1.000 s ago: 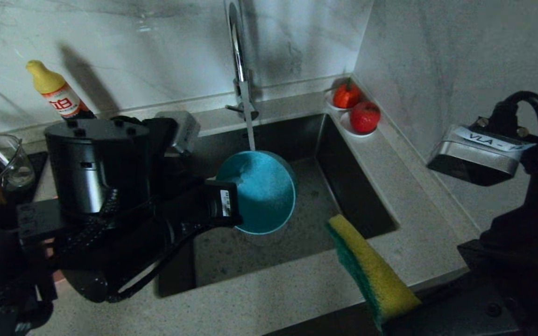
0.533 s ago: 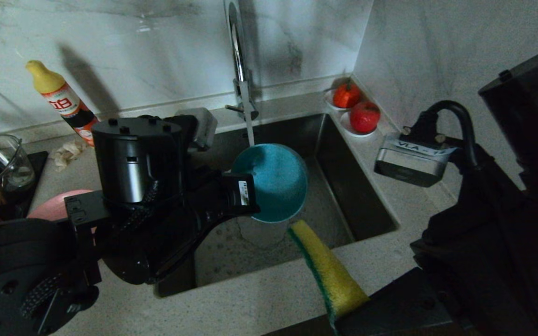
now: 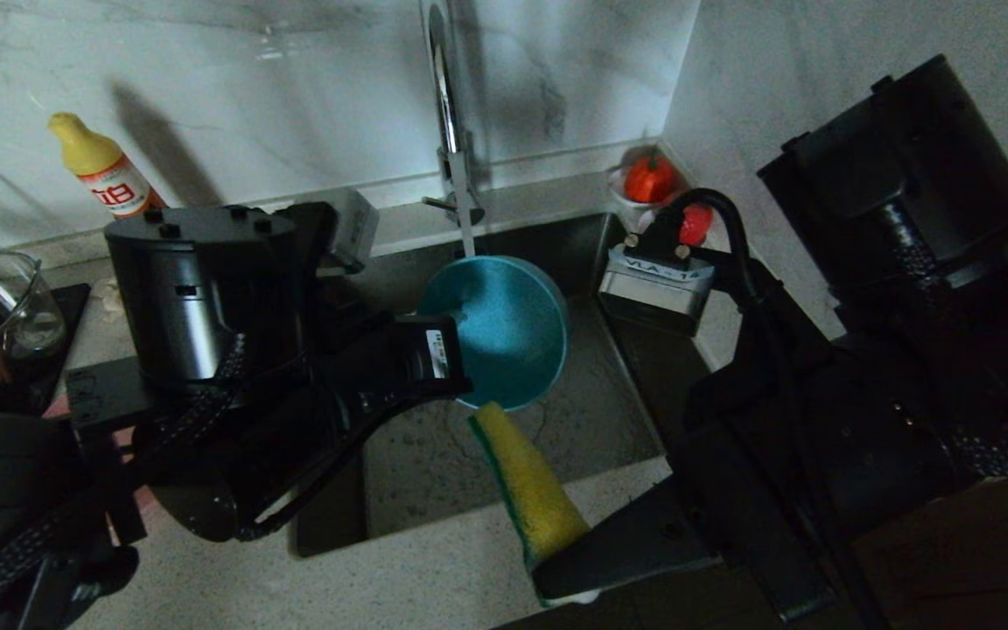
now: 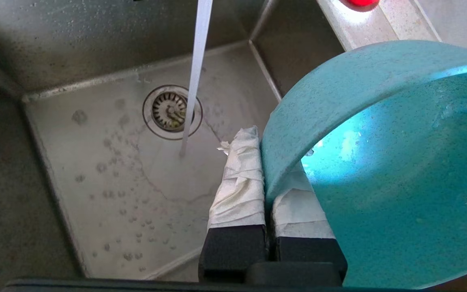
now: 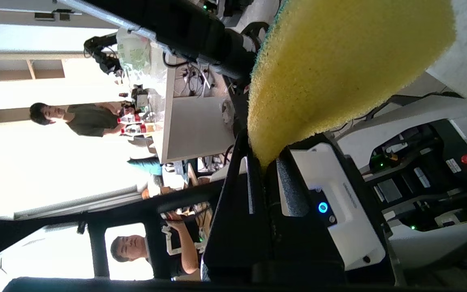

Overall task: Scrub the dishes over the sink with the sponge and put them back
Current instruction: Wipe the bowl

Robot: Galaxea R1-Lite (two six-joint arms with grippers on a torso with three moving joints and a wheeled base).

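**Sponge closes on the bowl held under the tap**

Head view: the left pincer (image 3: 460,385) clamps the left rim of the teal bowl (image 3: 504,328), holding it tilted over the sink (image 3: 591,411), with the tap's (image 3: 447,96) water stream (image 3: 469,232) running down at its far edge. The right pincer (image 3: 556,569) is shut on the lower end of the sponge (image 3: 526,481), whose free tip sits just below the bowl, nearly touching it. The pink plate is mostly hidden behind the left arm. A red fruit (image 3: 648,179) sits in the corner of the surface (image 3: 434,577).

Left wrist view: the padded fingers (image 4: 237,186) pinch the bowl's wall, one inside and one outside; the stream falls past it towards the drain (image 4: 172,111).

Right wrist view: the sponge is squeezed between the closed jaws, its yellow side facing the camera.

Risk: the bowl hangs from one narrow rim grip, so a hard push from the sponge could pivot or slip it into the sink. The sponge, held only by its end, may bend away instead of scrubbing.

Compared with a second ago, the right arm has swung inward, carrying the sponge from over the front surface to the bowl.
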